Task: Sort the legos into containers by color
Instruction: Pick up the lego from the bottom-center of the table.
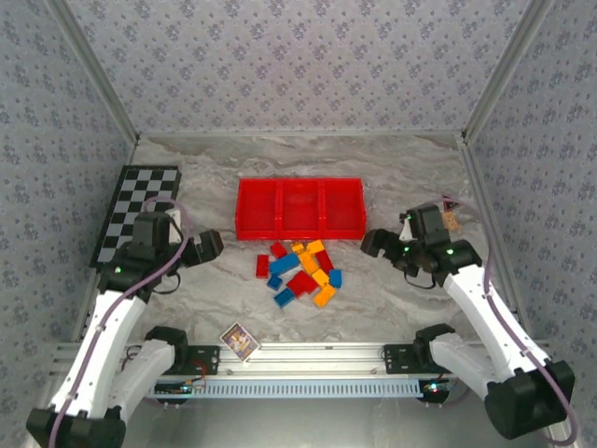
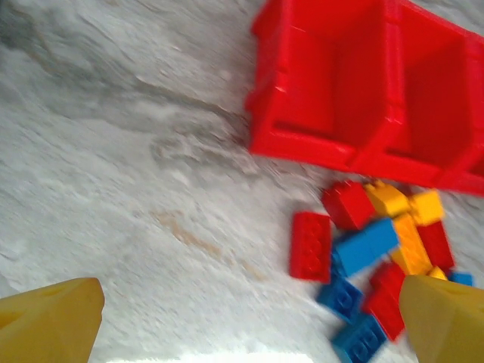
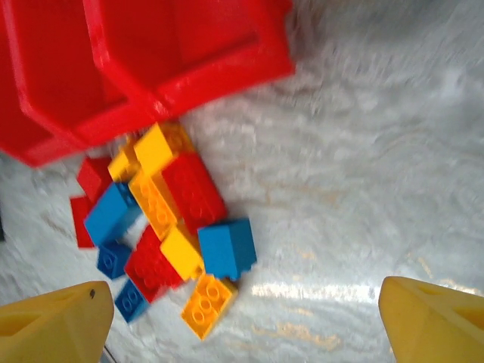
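— While the legos (image 1: 300, 273) are viewed from above, where are they found?

— They are found heaped in one loose pile of red, blue and orange-yellow bricks on the marbled table (image 1: 392, 308), at 6 o'clock of the red tray (image 1: 299, 233) and just beside its near wall. A red brick (image 1: 262, 265) is set at the pile's 9 o'clock edge, a blue brick (image 1: 335, 277) at 3 o'clock and an orange brick (image 1: 325, 296) at 5 o'clock.

— How is the tray laid out?

— It is divided into three square compartments (image 1: 299, 208), ranged in a row from 9 o'clock to 3 o'clock.

— What is seen of the grippers?

— The left gripper (image 1: 213, 245) is held at 9 o'clock of the pile, apart from it. Its yellow fingers (image 2: 53, 321) are spread wide, and nothing is clasped between them. The right gripper (image 1: 371, 243) is held at 3 o'clock of the pile. Its fingers (image 3: 57, 325) are likewise parted, and nothing is gripped by them.

— And farther out?

— A black-and-white checkered board (image 1: 137, 213) is laid at 9 o'clock of the tray, by the left wall. A small picture card (image 1: 240, 341) is placed at 7 o'clock of the pile, just beside the base rail (image 1: 317, 353). The table is enclosed by patterned walls (image 1: 280, 65).
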Controlling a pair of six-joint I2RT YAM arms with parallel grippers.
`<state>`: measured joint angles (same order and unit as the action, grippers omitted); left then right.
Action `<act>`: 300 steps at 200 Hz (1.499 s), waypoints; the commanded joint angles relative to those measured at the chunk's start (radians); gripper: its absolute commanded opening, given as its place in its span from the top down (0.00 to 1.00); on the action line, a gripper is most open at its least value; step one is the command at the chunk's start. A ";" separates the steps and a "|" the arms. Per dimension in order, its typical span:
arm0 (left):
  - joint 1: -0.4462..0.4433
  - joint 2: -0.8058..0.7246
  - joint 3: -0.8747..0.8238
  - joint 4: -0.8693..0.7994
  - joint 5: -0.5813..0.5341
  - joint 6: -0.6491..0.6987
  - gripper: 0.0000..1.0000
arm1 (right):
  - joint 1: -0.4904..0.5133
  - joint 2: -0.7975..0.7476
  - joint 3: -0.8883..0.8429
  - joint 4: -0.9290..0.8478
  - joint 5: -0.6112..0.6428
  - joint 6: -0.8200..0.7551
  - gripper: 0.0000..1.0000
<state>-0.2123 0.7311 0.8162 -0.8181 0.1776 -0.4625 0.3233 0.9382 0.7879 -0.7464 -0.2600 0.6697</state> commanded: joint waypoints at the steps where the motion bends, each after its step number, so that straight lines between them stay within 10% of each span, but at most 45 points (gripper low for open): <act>1: -0.014 -0.042 0.034 -0.097 0.193 0.009 0.00 | 0.107 0.081 -0.008 -0.058 0.106 0.088 0.09; 61: -0.015 -0.078 -0.003 -0.055 0.243 0.042 0.00 | 0.333 0.399 0.120 -0.042 0.228 0.109 0.17; 300: -0.016 -0.071 -0.029 -0.033 0.211 0.027 0.00 | 0.434 0.747 0.318 -0.082 0.366 0.164 0.38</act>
<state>-0.2249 0.6682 0.7856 -0.8642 0.3931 -0.4358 0.7517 1.6878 1.1206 -0.8021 0.0715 0.8005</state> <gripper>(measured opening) 0.996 0.625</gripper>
